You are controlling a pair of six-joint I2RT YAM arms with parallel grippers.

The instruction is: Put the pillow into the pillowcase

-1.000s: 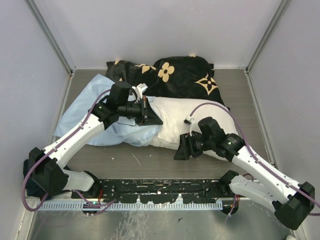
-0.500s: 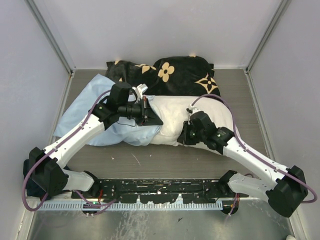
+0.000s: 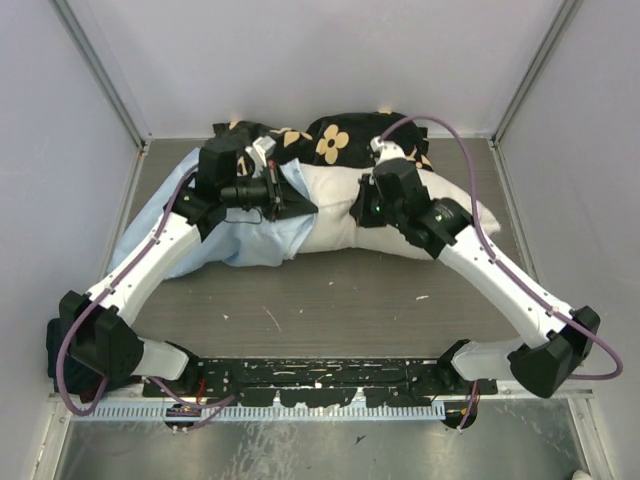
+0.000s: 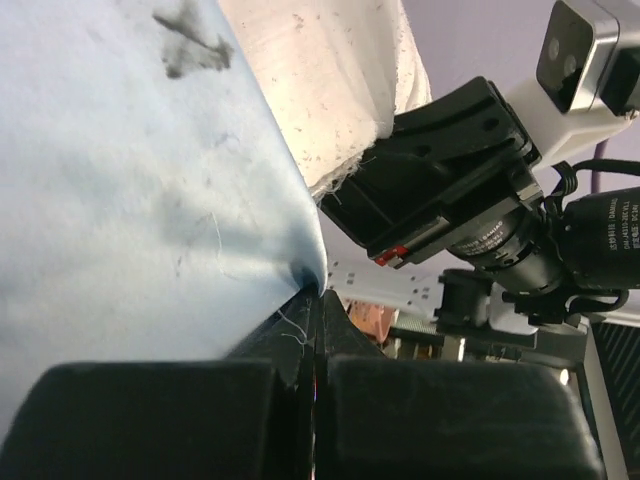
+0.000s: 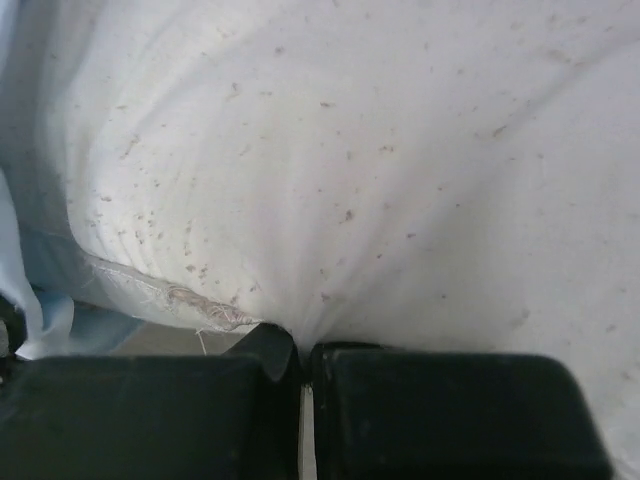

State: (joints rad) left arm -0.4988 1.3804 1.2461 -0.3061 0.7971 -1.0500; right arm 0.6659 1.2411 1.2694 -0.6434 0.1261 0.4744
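Note:
The cream-white pillow (image 3: 335, 218) lies across the middle of the table, its left end against the light blue pillowcase (image 3: 255, 240). My left gripper (image 3: 308, 205) is shut on an edge of the pillowcase (image 4: 150, 180), and the fabric bunches at its tips (image 4: 318, 292). The pillow (image 4: 320, 80) hangs just beyond that edge. My right gripper (image 3: 362, 212) is shut on a pinch of the pillow (image 5: 380, 150) near its frayed seam, with the tips (image 5: 303, 345) sunk into the cloth. A strip of pillowcase (image 5: 40, 310) shows at that view's left.
A black cloth with tan flower motifs (image 3: 345, 140) lies bunched along the back wall, right behind the pillow. White walls enclose the table on three sides. The arms' black base rail (image 3: 320, 380) runs along the near edge.
The right gripper reached the pillow's near edge, shut on it and carried it toward the back wall. The left arm moved back too, still holding the pillowcase.

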